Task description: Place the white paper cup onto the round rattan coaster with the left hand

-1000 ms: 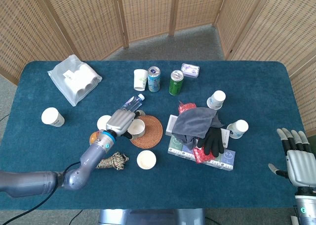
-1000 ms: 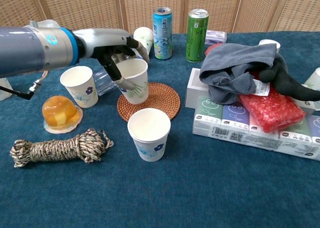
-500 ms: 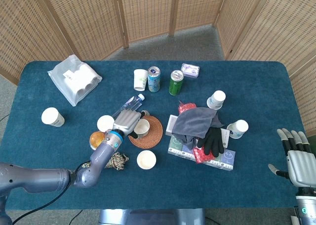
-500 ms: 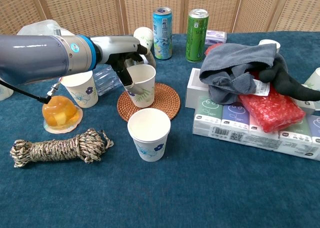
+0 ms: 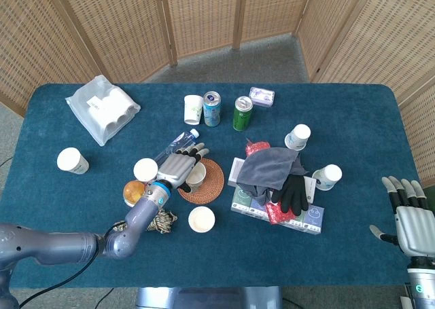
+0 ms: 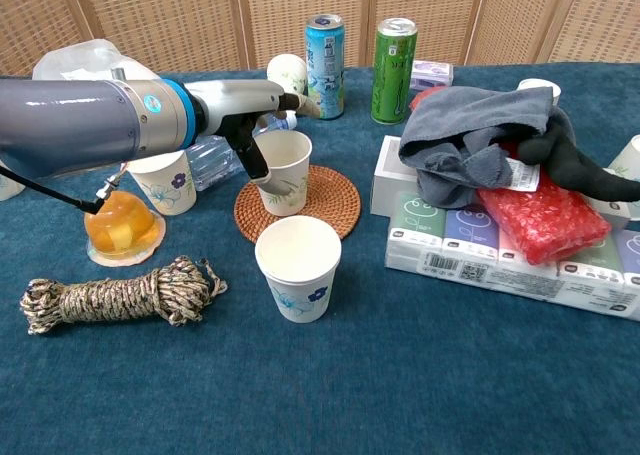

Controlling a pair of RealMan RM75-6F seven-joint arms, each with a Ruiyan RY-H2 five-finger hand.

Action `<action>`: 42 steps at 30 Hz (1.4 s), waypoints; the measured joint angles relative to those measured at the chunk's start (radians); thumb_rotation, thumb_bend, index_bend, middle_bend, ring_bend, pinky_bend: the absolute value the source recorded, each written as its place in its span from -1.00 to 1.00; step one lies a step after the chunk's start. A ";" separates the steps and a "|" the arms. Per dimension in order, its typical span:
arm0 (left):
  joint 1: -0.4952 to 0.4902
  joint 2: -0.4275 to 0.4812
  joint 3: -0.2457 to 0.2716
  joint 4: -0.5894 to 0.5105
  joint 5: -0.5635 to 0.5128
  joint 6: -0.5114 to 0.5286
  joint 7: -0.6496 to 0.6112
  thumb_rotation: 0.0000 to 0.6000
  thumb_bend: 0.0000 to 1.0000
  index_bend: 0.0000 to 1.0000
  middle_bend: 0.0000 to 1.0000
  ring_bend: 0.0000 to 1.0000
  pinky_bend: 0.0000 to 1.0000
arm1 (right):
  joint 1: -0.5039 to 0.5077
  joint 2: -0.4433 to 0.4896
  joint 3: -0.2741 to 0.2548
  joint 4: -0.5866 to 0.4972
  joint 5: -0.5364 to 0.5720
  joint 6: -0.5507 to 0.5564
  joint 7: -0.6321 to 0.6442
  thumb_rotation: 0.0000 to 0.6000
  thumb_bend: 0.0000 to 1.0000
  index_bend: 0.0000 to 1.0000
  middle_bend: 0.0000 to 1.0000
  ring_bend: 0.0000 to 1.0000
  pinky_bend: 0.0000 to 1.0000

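The white paper cup (image 6: 285,171) (image 5: 196,176) stands upright on the left part of the round rattan coaster (image 6: 328,205) (image 5: 213,183). My left hand (image 5: 178,166) (image 6: 240,110) is right beside the cup on its left, fingers spread apart and reaching over the rim. The thumb lies close along the cup's left wall; whether it touches is unclear. My right hand (image 5: 411,217) hovers off the table's right front corner, fingers extended, holding nothing. The chest view does not show it.
Another paper cup (image 6: 297,265) stands just in front of the coaster, and one (image 6: 160,180) to its left. An orange jelly (image 6: 120,225), a rope coil (image 6: 120,290), a water bottle (image 6: 210,160), two cans (image 6: 325,50) (image 6: 393,55) and tissue packs under a grey cloth (image 6: 470,125) surround it.
The left hand carried the cup down and set it upright on the coaster. Its fingers have since spread open off the cup. The right hand has stayed put.
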 measured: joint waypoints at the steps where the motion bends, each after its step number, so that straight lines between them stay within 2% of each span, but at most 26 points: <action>1: 0.002 0.004 -0.001 -0.006 0.006 0.003 -0.003 1.00 -0.43 -1.00 -1.00 -1.00 -0.87 | 0.000 0.000 0.000 0.000 0.000 -0.001 -0.001 1.00 -0.95 -1.00 -1.00 -1.00 -1.00; 8: 0.038 0.090 -0.025 -0.112 0.111 0.053 -0.060 1.00 -0.44 -1.00 -1.00 -1.00 -0.96 | 0.000 -0.001 -0.003 -0.002 -0.004 0.001 -0.009 1.00 -0.95 -1.00 -1.00 -1.00 -1.00; 16: 0.113 0.259 -0.036 -0.256 0.265 0.143 -0.104 1.00 -0.44 -1.00 -1.00 -1.00 -0.96 | -0.001 -0.003 0.000 -0.002 0.005 0.002 -0.015 1.00 -0.95 -1.00 -1.00 -1.00 -1.00; 20: 0.171 0.355 -0.023 -0.313 0.323 0.194 -0.119 1.00 -0.44 -1.00 -1.00 -1.00 -0.97 | -0.002 -0.003 0.000 -0.004 0.001 0.008 -0.021 1.00 -0.95 -1.00 -1.00 -1.00 -1.00; 23: 0.235 0.442 0.009 -0.358 0.398 0.242 -0.127 1.00 -0.44 -1.00 -1.00 -1.00 -0.99 | -0.003 -0.002 -0.002 -0.010 -0.006 0.011 -0.030 1.00 -0.95 -1.00 -1.00 -1.00 -1.00; 27: 0.346 0.576 0.079 -0.416 0.501 0.320 -0.129 1.00 -0.44 -1.00 -1.00 -1.00 -1.00 | -0.002 -0.004 -0.006 -0.016 -0.012 0.011 -0.041 1.00 -0.95 -1.00 -1.00 -1.00 -1.00; 30: 0.432 0.657 0.124 -0.451 0.532 0.394 -0.115 1.00 -0.43 -1.00 -1.00 -1.00 -1.00 | -0.002 -0.008 -0.007 -0.018 -0.012 0.011 -0.048 1.00 -0.95 -1.00 -1.00 -1.00 -1.00; 35: 0.561 0.690 0.180 -0.467 0.550 0.537 -0.072 1.00 -0.43 -1.00 -1.00 -1.00 -1.00 | -0.001 -0.009 -0.011 -0.023 -0.020 0.011 -0.055 1.00 -0.95 -1.00 -1.00 -1.00 -1.00; 42: 0.746 0.675 0.263 -0.445 0.607 0.675 -0.113 1.00 -0.43 -1.00 -1.00 -1.00 -1.00 | 0.001 -0.013 -0.006 -0.028 -0.022 0.018 -0.062 1.00 -0.95 -1.00 -1.00 -1.00 -1.00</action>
